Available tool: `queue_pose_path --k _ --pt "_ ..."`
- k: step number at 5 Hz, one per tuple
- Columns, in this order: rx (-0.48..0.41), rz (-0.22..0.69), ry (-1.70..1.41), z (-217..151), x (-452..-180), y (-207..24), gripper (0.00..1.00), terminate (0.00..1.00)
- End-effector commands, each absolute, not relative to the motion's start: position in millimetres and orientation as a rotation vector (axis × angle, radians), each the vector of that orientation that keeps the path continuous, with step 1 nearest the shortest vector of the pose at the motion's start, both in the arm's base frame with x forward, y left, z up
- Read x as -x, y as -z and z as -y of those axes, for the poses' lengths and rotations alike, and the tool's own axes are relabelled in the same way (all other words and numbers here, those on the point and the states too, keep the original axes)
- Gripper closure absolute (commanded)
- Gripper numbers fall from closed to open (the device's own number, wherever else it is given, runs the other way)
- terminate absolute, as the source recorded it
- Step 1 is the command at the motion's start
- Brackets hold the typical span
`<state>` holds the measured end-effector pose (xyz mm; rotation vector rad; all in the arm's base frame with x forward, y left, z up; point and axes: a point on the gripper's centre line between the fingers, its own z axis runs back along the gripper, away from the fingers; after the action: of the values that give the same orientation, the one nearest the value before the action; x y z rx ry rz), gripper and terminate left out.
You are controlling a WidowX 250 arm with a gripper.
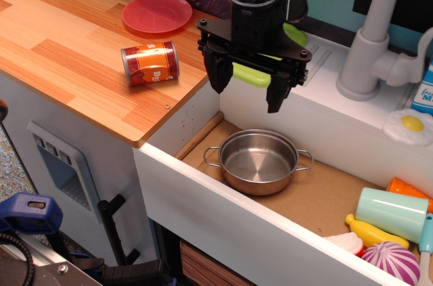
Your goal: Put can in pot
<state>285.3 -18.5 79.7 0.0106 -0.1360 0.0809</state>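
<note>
Gripper (247, 84): black, hanging from the arm above the back left corner of the sink, fingers pointing down and spread wide apart. Nothing is held between them. A lime-green object (252, 74) shows in the gap behind the fingers, resting on the white ledge; what it is cannot be told.

Pot (258, 161): upright on the brown floor of the sink (318, 198), below the gripper and slightly toward the front. Interior bare, both loop handles visible.

Can (151, 63): lying on its side on the wooden counter (61, 56), left of the gripper and clear of it, near the counter's right edge. Not in the pot.

Red plate (157, 13): flat on the counter behind the can, apart from it.

Faucet (369, 42): upright on the ledge right of the gripper.

Mint-green cup (391, 213): on its side at the sink's right end among toy food.
</note>
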Motion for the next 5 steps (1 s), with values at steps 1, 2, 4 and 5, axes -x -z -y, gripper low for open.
queue_pose_path --k 1,2,4,5 --pt "-0.011 0.136 -0.081 19 -285 -80 0.00 0.00" --pt "-0.149 0.127 0.138 -19 -273 -83 0.00 0.00" --pt "-0.266 0.075 0.468 -91 -271 -101 0.00 0.00" --pt "-0.261 0.088 0.587 -117 -283 -94 0.00 0.00"
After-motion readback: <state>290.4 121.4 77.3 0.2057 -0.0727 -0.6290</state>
